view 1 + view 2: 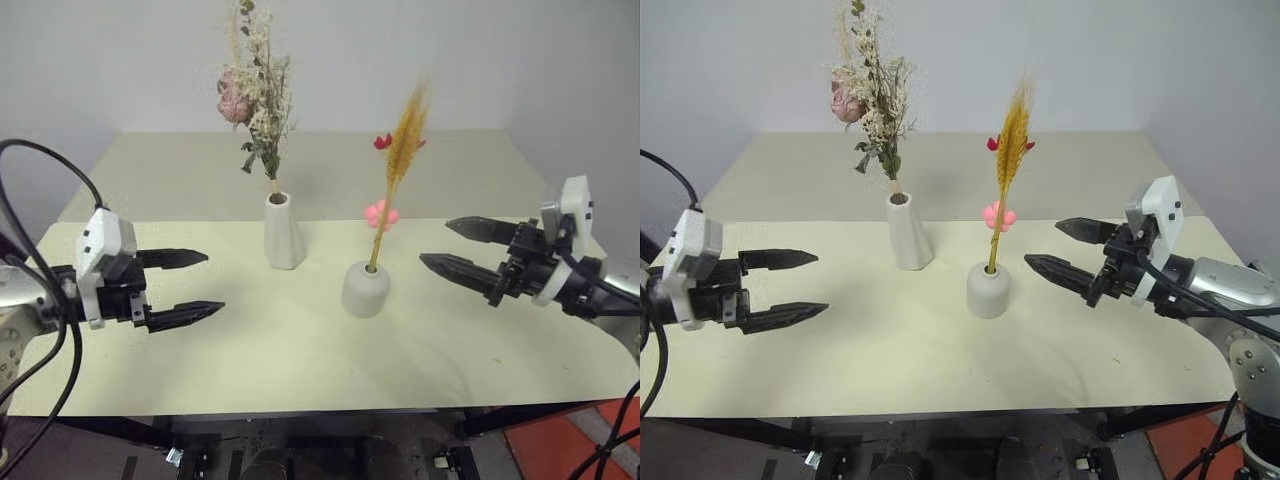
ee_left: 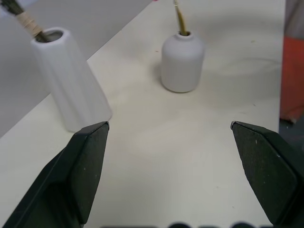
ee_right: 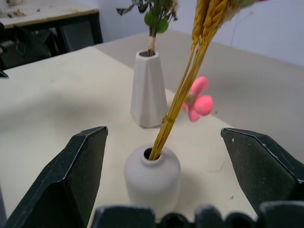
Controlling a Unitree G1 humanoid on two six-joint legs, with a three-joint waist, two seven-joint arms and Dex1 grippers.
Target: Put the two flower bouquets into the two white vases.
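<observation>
Hovering level over table [image 1: 300, 340]: left tool [image 1: 197, 284], right tool [image 1: 448, 246], both wide open, empty.

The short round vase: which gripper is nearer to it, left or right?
Right. The right gripper hangs open just beside the short round vase, on its right. The left gripper, also open, is further off, left of the tall vase.

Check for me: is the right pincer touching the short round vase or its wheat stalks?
Apart. In the left eye view, the open right pincer sits clear of the short round vase and the wheat stalks, with bare table between.
</observation>
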